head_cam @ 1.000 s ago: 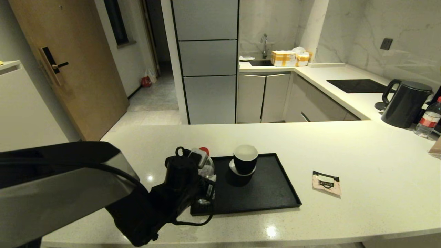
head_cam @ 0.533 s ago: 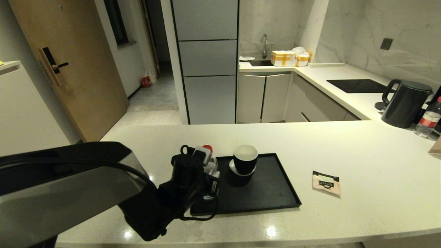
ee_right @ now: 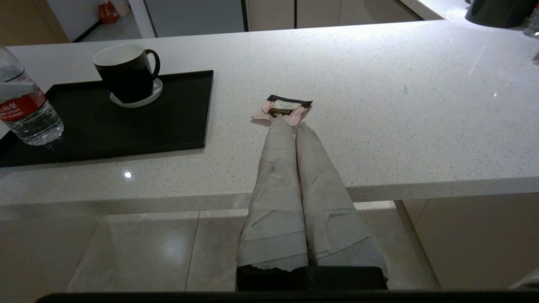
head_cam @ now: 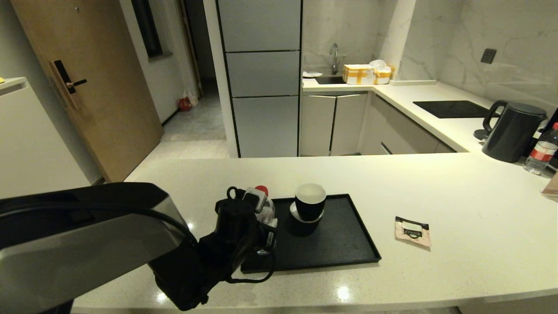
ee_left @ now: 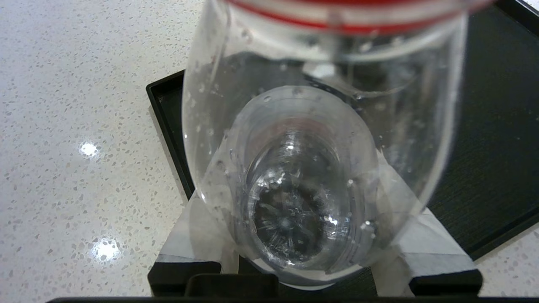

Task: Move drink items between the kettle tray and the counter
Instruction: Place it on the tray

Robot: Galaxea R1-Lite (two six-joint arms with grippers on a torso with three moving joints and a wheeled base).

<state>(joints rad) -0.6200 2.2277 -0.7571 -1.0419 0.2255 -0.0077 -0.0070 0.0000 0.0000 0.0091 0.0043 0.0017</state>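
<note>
Note: left gripper pinches the water bottle over the kettle tray, at its counter-side edge. Your right gripper, fingers pressed together, sits parked near the sachet, off the tray.

— What else do I have in view?
— A mug in the middle. Far right I see a kettle, a second bottle beside it, and a cooktop beyond. Far back, a sink and boxes.

Bottle apparently on tray
</note>
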